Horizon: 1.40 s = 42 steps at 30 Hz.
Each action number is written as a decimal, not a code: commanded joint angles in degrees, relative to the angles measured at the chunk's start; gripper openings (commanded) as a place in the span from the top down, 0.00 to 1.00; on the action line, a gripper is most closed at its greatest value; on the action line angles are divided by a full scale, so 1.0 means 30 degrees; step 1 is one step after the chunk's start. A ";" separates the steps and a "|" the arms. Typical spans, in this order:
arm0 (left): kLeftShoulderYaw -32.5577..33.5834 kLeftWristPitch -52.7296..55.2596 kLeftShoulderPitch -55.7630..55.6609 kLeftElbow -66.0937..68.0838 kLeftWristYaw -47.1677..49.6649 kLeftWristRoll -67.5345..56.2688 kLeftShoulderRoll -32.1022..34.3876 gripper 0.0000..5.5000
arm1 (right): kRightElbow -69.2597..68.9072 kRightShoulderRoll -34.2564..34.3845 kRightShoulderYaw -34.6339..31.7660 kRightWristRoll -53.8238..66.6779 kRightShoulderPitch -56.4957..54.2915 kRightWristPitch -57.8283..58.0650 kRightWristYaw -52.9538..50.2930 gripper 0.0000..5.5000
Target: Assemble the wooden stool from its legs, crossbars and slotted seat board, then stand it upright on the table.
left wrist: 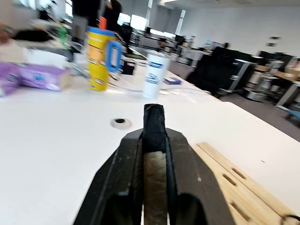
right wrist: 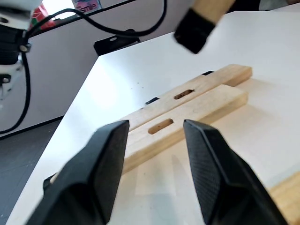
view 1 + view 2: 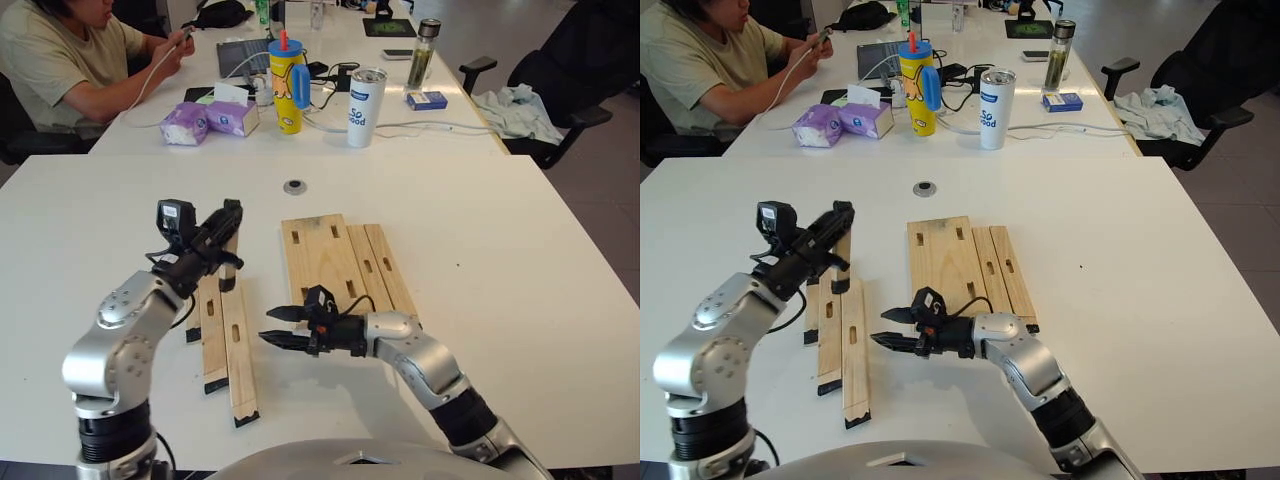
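Note:
The slotted seat board (image 3: 318,255) lies flat mid-table with two slotted slats (image 3: 378,265) against its right edge. Left of it, several wooden legs with black end caps (image 3: 226,340) lie side by side. My left gripper (image 3: 226,238) hovers above their far ends, shut on one leg (image 3: 228,270) that hangs down, black cap lowest; the left wrist view has this leg (image 1: 154,136) clamped between the jaws. My right gripper (image 3: 283,327) stands open just above the table between the legs and the board, pointing left, nothing in it. In the right wrist view its fingers (image 2: 98,173) face two slotted legs (image 2: 187,105).
A round cable grommet (image 3: 294,187) sits in the table behind the board. On the adjoining desk beyond stand a yellow bottle (image 3: 286,88), a white tumbler (image 3: 366,105) and tissue packs (image 3: 208,122). Bare tabletop stretches to the right of the slats.

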 commanded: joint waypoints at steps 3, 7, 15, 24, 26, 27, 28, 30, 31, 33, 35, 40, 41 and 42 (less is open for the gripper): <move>0.2412 0.8849 -0.3136 0.5129 -0.5634 -0.9008 0.6612 0.92 | -0.1200 -0.0199 -0.1967 0.0425 0.2352 -0.0341 -0.1737 0.61; -0.0486 0.9728 0.0147 0.3946 -1.2591 -0.8648 1.2184 0.92 | -0.1257 -0.0547 -0.2800 0.0606 0.2918 -0.0288 -0.1911 0.61; -0.6685 0.0403 0.4787 0.0454 -2.1516 -0.0807 1.9000 0.92 | -0.0971 -0.1495 -0.3857 0.0798 0.2524 0.0043 -0.1717 0.61; -0.9337 -0.1014 0.7771 -0.2840 -1.8067 0.0913 1.6504 0.92 | -0.2092 -0.1548 -0.4621 0.2329 0.1937 0.1350 -0.1563 0.61; -0.9882 -0.0057 0.7969 -0.3495 -1.6091 0.0539 1.5055 0.92 | -0.2609 -0.1689 -0.4899 0.2999 0.1658 0.1954 -0.1494 0.61; -1.0119 0.0397 0.8074 -0.3725 -1.4883 0.0395 1.4136 0.92 | -0.2785 -0.1843 -0.4966 0.3142 0.1516 0.2166 -0.1484 0.61; -1.0235 0.0861 0.8070 -0.3817 -1.3948 0.0171 1.3407 0.92 | -0.2908 -0.1950 -0.5027 0.3219 0.1431 0.2306 -0.1511 0.61; -1.0559 0.1435 0.8258 -0.4198 -1.1941 0.0302 1.2214 0.92 | -0.3086 -0.2290 -0.5225 0.3474 0.1160 0.2699 -0.1439 0.61; -1.0605 0.1668 0.8347 -0.4322 -1.1113 0.0436 1.1857 0.92 | -0.3189 -0.2447 -0.5339 0.3558 0.1106 0.2861 -0.1410 0.61; -1.0848 0.1743 0.8444 -0.4336 -0.9735 0.1209 1.1608 0.92 | -0.3336 -0.2695 -0.5505 0.3613 0.1017 0.3040 -0.1453 0.61; -1.0942 0.1533 0.8354 -0.3893 -0.8850 0.1924 1.1530 0.92 | -0.3392 -0.2808 -0.5614 0.3661 0.0989 0.3126 -0.1513 0.61; -1.1102 0.0715 0.7736 -0.2234 -0.8169 0.3295 1.1618 0.92 | -0.3300 -0.2881 -0.5583 0.3550 0.1037 0.3013 -0.1753 0.61; -1.1124 0.0544 0.7667 -0.1958 -0.8128 0.3481 1.1609 0.92 | -0.3294 -0.2887 -0.5582 0.3550 0.1015 0.2986 -0.1802 0.61; -1.1129 0.0429 0.7573 -0.1722 -0.8001 0.3630 1.1543 0.92 | -0.3289 -0.2890 -0.5583 0.3548 0.0972 0.2971 -0.1840 0.61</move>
